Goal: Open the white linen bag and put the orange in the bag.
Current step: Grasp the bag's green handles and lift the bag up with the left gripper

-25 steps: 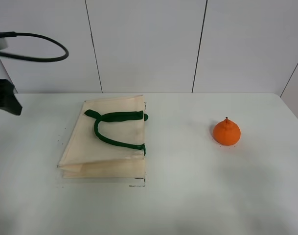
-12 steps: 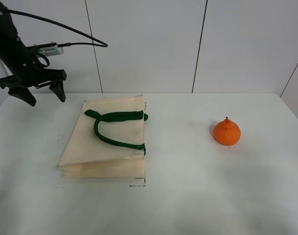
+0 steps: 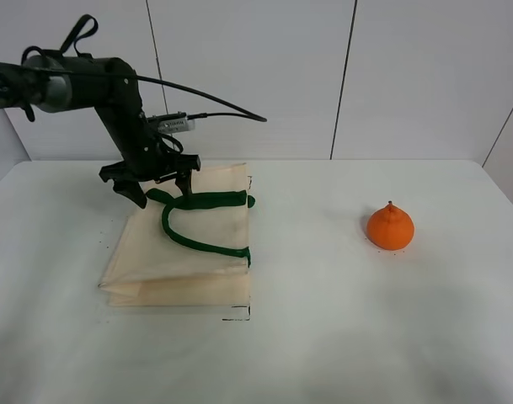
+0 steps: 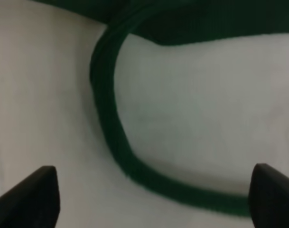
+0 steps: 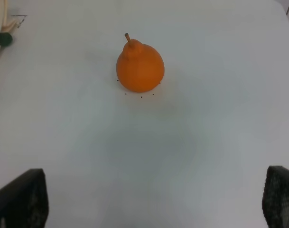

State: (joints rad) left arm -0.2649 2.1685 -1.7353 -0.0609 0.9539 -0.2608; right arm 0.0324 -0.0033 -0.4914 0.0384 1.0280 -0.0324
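While left hand (image 3: 162, 192) hangs apart over bag (image 3: 207, 224) far edge, orange (image 3: 390, 229) sits w/ room around; right hand (image 5: 150, 197) apart.

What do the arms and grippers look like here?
Left arm: black, grey joint section, black cable trailing off, small silver module at the wrist. Left gripper: black, two pointed fingers. Right gripper: only dark finger tips show.

Black arm (image 3: 121, 109) with looping black cable (image 3: 258, 117) and dark pointed fingers (image 3: 136, 194).
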